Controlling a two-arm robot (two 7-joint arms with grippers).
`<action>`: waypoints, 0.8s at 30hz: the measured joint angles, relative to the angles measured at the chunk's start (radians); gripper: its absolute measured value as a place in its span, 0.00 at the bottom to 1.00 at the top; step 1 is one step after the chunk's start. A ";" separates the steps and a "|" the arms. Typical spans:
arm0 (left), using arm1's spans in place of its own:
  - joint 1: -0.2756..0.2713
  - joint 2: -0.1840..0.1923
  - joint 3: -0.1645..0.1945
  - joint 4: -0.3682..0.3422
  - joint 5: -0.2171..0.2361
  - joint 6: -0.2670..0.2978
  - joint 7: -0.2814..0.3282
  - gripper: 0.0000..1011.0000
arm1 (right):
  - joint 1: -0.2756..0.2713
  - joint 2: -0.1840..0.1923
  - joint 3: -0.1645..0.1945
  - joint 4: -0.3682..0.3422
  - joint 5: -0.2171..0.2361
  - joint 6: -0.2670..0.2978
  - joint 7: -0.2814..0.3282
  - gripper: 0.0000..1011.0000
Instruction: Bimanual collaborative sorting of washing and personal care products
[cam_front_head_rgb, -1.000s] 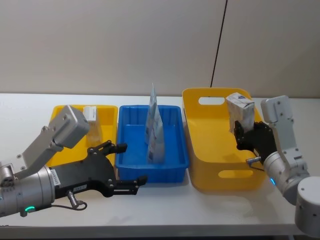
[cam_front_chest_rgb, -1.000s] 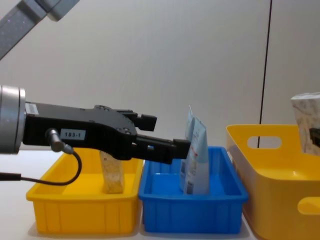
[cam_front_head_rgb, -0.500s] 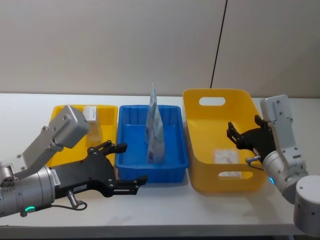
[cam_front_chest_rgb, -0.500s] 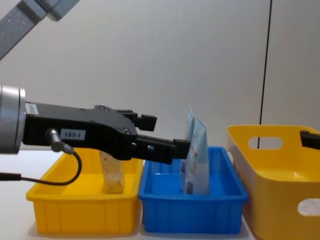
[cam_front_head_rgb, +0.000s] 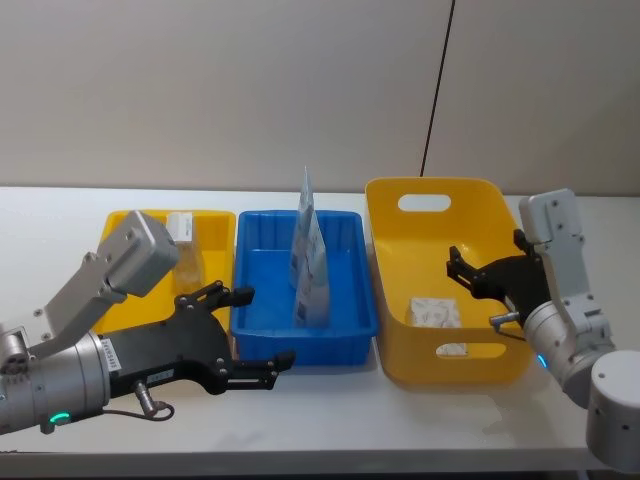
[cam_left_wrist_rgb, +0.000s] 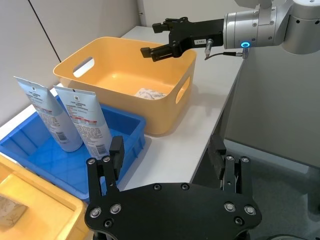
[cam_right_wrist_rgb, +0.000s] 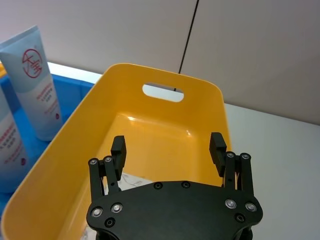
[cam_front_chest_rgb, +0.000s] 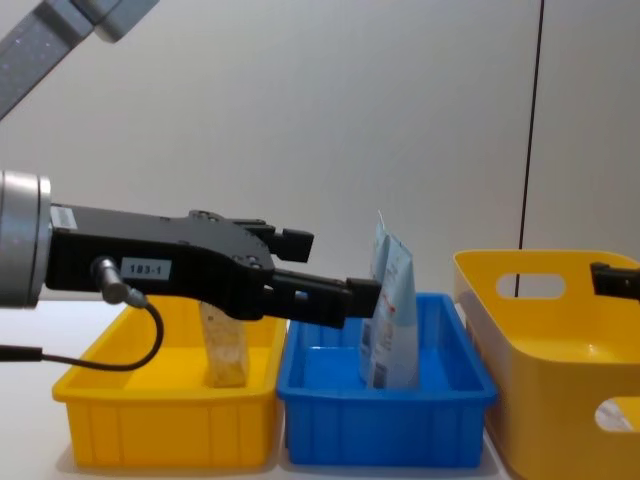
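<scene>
We see the right gripper (cam_front_head_rgb: 458, 272) over the right part of the deep yellow basket (cam_front_head_rgb: 410, 365). Its two fingers stand wide apart and there is nothing between them. The whitish pack (cam_front_head_rgb: 433, 312) lies flat on the bottom of this basket, at 7 o'clock from the gripper and apart from it. The basket stands at 3 o'clock from the blue tray (cam_front_head_rgb: 320, 345), where two pale-blue pouches (cam_front_head_rgb: 310, 265) stand upright, one just beside the other. The left gripper (cam_front_head_rgb: 262, 325) hovers at 7 o'clock from the blue tray, near its front left corner, also wide open and empty. At 9 o'clock from the blue tray is the low yellow tray (cam_front_head_rgb: 212, 216), with one small package (cam_front_head_rgb: 183, 228) standing in it.
</scene>
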 joint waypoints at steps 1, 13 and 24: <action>0.000 0.000 0.000 0.000 0.000 0.000 0.000 0.99 | 0.000 0.000 0.000 -0.001 0.001 0.000 0.002 0.99; 0.000 0.000 0.000 0.000 0.000 0.000 0.000 0.99 | -0.018 0.006 -0.011 -0.065 0.029 0.004 0.075 0.99; 0.000 0.000 0.000 0.000 0.000 0.000 0.000 0.99 | -0.027 0.000 -0.027 -0.151 0.056 0.029 0.136 0.99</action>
